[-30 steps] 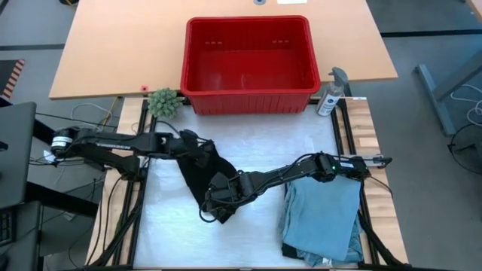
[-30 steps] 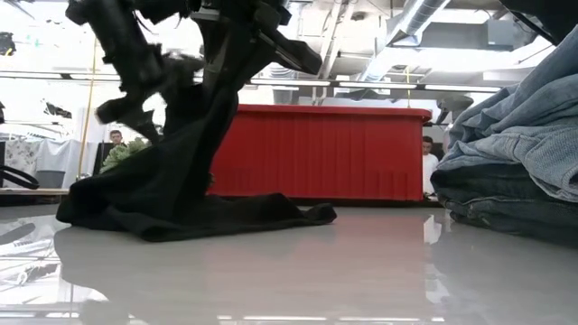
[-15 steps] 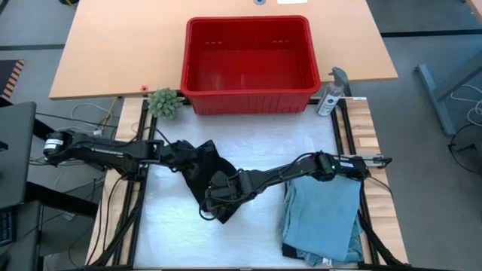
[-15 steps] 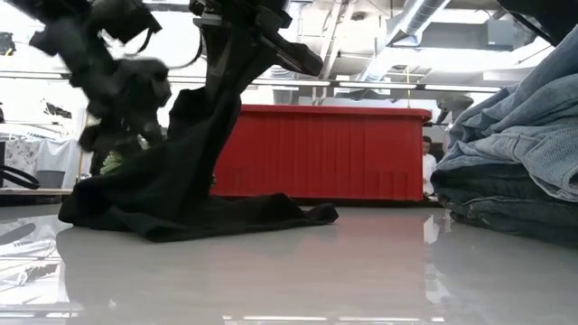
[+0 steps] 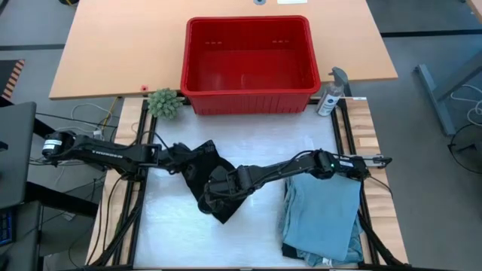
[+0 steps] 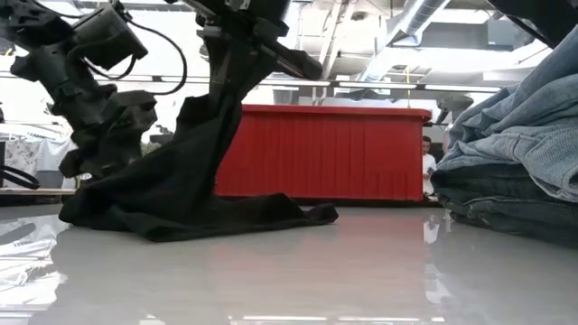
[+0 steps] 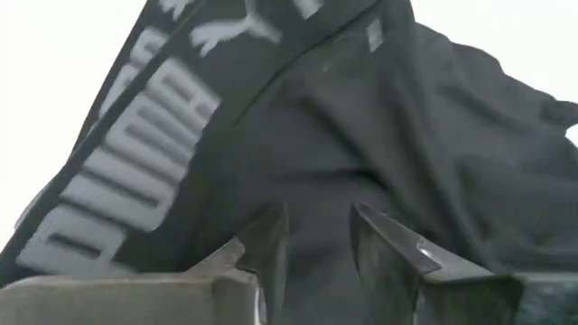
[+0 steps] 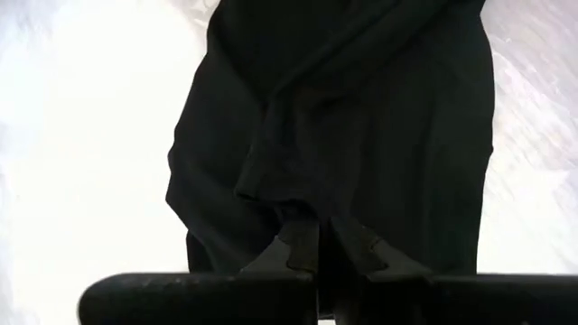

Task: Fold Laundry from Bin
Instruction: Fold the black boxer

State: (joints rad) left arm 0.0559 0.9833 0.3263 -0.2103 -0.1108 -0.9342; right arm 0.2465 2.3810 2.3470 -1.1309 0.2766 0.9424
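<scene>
writing: white "puma" lettering and cat logo on the black garment.
garment: black, crumpled, on the table mid-left, partly lifted.
my right gripper: pinched together on a fold of it.
my left gripper: fingers apart at its cloth; grip unclear.
bin: red, seemingly empty.
folded pile: light blue, at right.

Overhead room light, even and bright; high view sharp, shadows soft. Low view: glossy table mirrors the red bin and throws white glare; windows behind blow out, dark arms stand nearly in silhouette. Both wrist views wash to white around the black garment; near fingers soft, out of focus.
</scene>
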